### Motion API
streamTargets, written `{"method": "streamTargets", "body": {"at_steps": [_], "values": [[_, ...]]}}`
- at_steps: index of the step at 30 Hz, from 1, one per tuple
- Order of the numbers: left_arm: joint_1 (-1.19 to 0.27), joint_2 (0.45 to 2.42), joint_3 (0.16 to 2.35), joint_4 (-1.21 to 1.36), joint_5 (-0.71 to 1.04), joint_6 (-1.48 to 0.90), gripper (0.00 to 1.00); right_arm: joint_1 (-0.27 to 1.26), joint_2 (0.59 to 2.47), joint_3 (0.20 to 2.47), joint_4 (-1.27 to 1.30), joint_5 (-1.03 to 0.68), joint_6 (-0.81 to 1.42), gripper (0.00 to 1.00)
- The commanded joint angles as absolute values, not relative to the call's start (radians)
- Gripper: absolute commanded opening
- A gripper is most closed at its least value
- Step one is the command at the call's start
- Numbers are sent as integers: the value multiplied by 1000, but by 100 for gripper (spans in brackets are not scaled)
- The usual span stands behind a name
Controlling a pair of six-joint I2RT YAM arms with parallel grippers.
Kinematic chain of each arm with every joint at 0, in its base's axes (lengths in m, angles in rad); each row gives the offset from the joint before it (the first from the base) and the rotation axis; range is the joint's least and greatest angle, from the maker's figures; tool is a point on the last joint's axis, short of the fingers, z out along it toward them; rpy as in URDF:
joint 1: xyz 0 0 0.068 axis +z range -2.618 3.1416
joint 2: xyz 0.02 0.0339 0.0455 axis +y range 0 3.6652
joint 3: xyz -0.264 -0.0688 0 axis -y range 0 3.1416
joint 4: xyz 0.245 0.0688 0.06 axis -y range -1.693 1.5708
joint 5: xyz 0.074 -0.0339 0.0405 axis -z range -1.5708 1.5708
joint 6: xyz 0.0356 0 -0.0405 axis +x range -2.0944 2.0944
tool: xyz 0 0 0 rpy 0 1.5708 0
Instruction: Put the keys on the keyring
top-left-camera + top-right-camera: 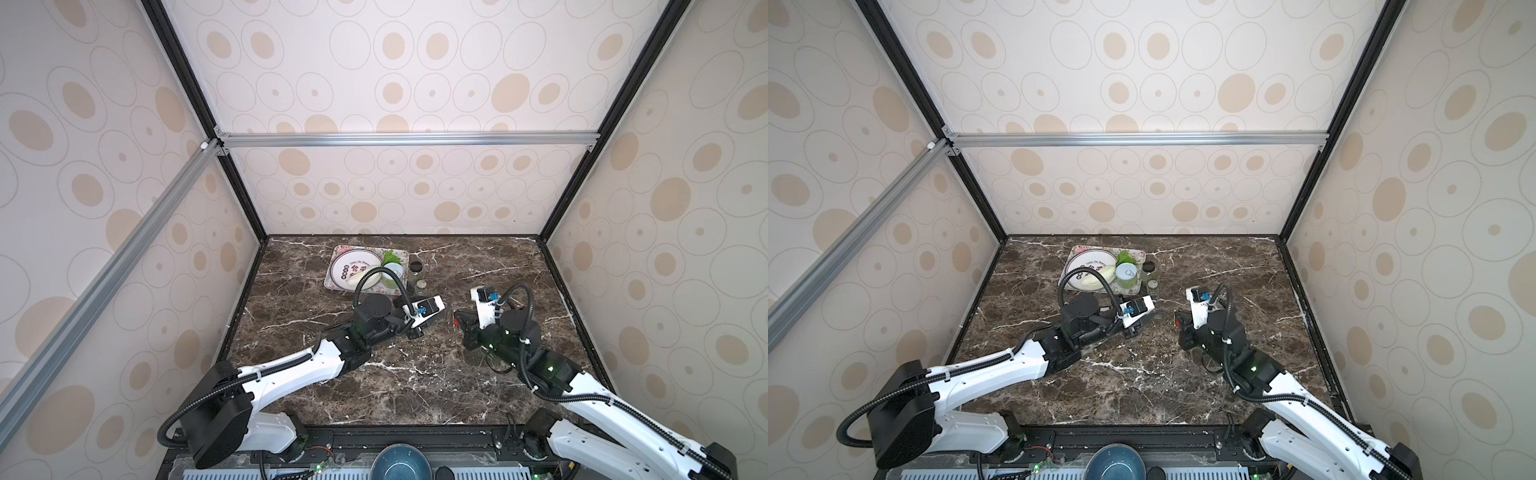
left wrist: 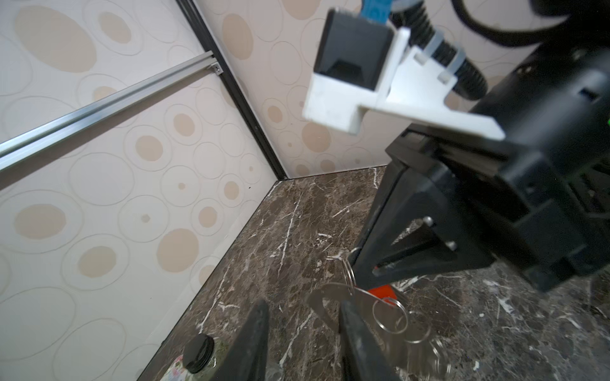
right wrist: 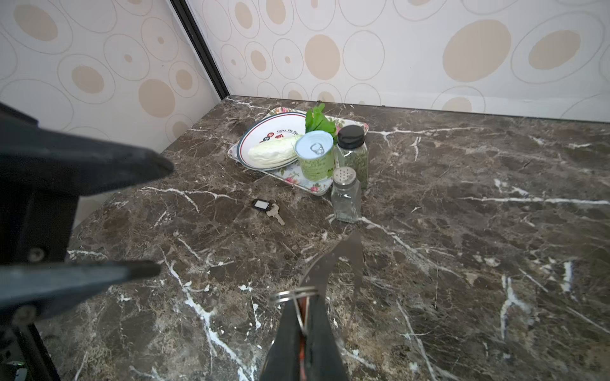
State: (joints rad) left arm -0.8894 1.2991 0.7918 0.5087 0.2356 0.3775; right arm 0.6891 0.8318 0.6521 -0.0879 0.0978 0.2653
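Note:
In the right wrist view my right gripper is shut on a red-orange tag and the small wire ring on it. The grey metal keyring sticks out beyond the fingertips, above the marble. The left wrist view shows my left gripper open, with the keyring against one finger and not gripped. The red tag and wire rings hang just past it. A black tag with a white centre lies on the table with a silver key. In a top view the red tag shows between the two arms.
A floral tray at the back holds a plate with cabbage and a green can. A black-lidded spice jar and a glass shaker stand beside it. A blue bowl sits below the table's front edge.

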Motion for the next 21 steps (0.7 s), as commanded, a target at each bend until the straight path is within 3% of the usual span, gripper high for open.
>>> {"method": "streamTargets", "body": {"at_steps": [1,9,21], "values": [[-889,1225,759,529,128,337,40,719,892,768,-270,184,269,0],[-885,1168,641,550,20,298,38,801,1057,943,-442,237,210,0],[-885,1136,477,704,53,80,39,863,1092,928,-445,231,151,0]]}}
